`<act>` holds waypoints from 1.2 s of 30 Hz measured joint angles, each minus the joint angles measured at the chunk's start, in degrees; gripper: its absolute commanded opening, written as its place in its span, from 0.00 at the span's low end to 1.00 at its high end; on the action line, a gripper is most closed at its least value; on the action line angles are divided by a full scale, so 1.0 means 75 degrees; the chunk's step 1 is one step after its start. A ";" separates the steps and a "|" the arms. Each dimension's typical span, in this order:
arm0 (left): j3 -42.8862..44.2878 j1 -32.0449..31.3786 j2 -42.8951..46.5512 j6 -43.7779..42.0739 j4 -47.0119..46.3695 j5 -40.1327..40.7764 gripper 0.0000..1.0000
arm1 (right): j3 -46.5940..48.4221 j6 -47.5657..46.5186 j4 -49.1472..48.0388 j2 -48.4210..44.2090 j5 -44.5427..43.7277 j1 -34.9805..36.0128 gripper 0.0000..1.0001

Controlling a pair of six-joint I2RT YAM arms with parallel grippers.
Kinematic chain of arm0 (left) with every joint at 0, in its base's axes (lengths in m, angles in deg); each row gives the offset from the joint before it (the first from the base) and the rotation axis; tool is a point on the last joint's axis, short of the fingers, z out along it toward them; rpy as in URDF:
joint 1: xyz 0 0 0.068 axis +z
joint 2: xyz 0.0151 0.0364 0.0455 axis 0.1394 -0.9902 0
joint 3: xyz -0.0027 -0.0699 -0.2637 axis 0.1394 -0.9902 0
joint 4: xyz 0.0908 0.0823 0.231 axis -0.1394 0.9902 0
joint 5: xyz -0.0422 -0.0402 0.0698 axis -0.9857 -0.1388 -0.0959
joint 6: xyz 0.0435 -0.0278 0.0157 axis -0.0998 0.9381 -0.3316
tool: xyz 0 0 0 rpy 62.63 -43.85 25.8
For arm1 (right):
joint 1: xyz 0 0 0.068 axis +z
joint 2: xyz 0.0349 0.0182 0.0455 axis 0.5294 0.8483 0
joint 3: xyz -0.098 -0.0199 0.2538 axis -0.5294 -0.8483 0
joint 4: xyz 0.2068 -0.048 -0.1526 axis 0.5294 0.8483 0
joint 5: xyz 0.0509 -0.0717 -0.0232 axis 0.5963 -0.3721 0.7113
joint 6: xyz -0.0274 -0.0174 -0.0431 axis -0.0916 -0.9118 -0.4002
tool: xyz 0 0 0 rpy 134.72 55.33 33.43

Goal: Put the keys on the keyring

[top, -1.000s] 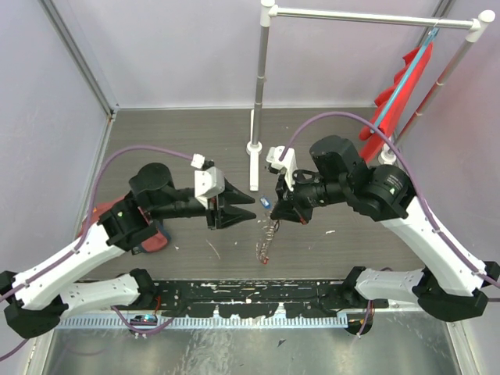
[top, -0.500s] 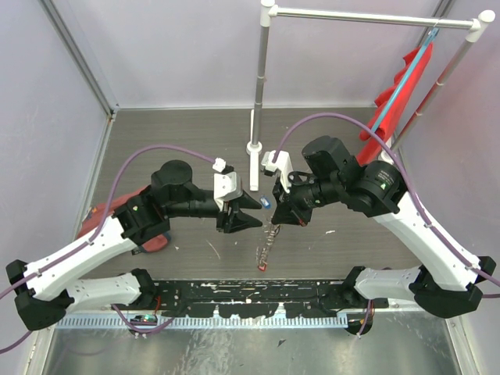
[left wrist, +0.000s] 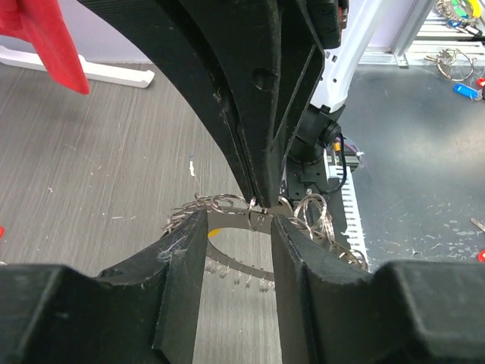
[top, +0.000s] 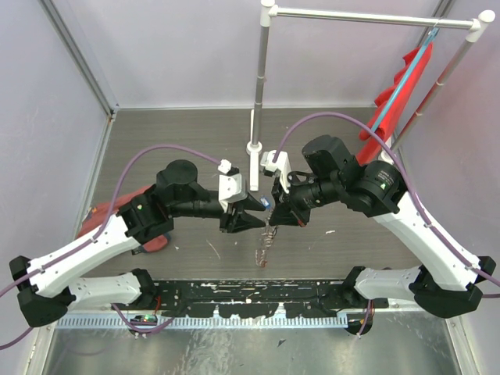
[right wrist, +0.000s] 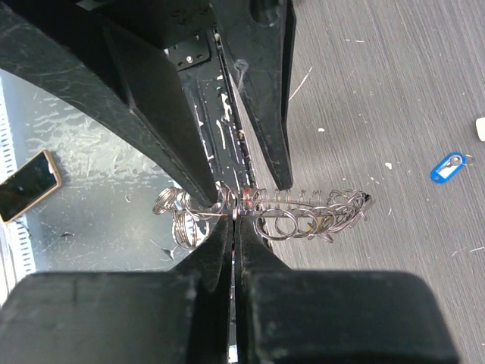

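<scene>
Keyring (top: 267, 238) hanging between the two grippers over the table (top: 172, 133).
Right gripper (right wrist: 233, 216) pinches its coil, fingers pressed together; left gripper (left wrist: 241, 227) stands spread, straddling the ring; a blue-tagged key (right wrist: 447, 167) lies apart on the table.

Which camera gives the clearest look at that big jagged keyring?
The right wrist view: the keyring stretches sideways, its coils and small rings sharp. The left wrist view shows only a partly hidden arc; the top view, a small dangling glint.

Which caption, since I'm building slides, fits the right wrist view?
Right gripper shut on the keyring, facing the open left gripper.
</scene>
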 measured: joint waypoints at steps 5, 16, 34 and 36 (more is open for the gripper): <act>0.0032 -0.0023 -0.0087 -0.0020 0.0000 0.0035 0.39 | -0.0003 -0.0055 0.0000 0.0000 0.0198 0.0000 0.01; 0.0082 -0.0090 -0.0134 -0.0026 0.0003 0.0003 0.22 | -0.0009 -0.0137 -0.0061 -0.0003 0.0306 -0.0003 0.01; 0.0082 -0.0143 -0.0096 -0.0047 0.0020 0.0035 0.00 | -0.0361 -0.0085 -0.0504 -0.0318 0.0187 -0.0006 0.23; 0.0067 -0.0146 -0.0012 0.0006 -0.0032 0.0149 0.00 | -0.0458 -0.0032 -0.0749 -0.0449 0.0108 -0.0003 0.29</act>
